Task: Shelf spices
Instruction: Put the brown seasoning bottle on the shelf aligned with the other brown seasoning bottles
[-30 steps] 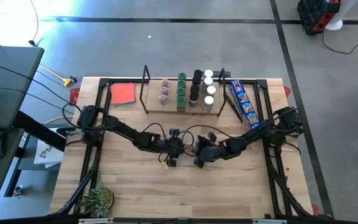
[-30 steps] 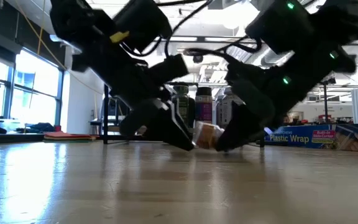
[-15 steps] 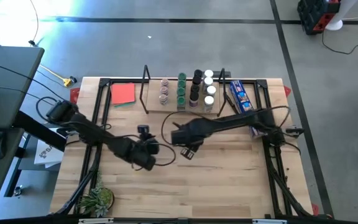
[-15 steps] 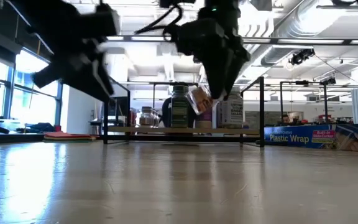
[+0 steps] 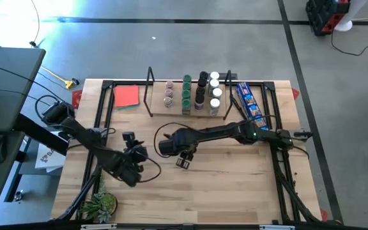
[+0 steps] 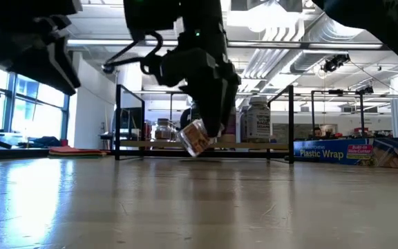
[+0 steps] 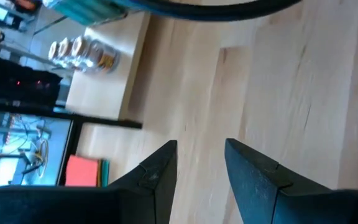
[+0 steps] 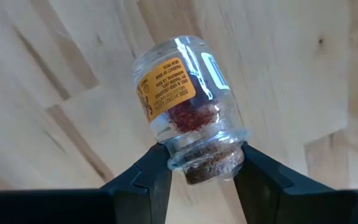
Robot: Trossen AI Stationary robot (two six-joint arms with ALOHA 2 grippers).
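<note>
1. Right hand (image 8: 197,168) is clamped on the lid end of a small clear jar (image 8: 185,106), with reddish stuff inside.
2. The jar hangs tilted, off the counter (image 5: 235,185), long axis slanting away from the hand.
3. The shelf (image 5: 190,112) is just beyond, already carrying jar rows.
4. Left hand (image 7: 201,165) is raised over the left-middle of the counter, fingers narrowly parted, nothing between them.

Open industrial lab: exposed ceiling ducts (image 6: 282,59), concrete floor (image 5: 171,51).
</note>
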